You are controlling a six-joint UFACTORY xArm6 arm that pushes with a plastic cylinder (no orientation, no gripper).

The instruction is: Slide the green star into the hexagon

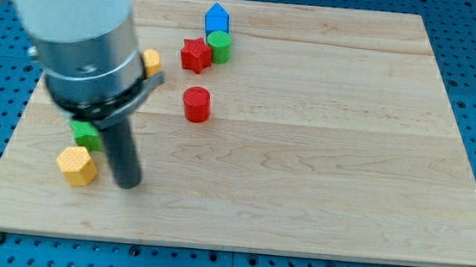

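The green star [85, 134] lies at the view's left of the wooden board, partly hidden behind my arm. It sits just above a yellow hexagon [77, 165] and looks to touch it. My tip [129, 183] rests on the board just right of the hexagon, a small gap from it, and below right of the green star.
A red cylinder [196, 104] stands near the middle top. A red star [195, 55], a green cylinder [220, 45] and a blue block [218, 18] cluster at the top. A yellow block [151, 62] peeks out beside my arm. The board's left edge [15, 131] is close.
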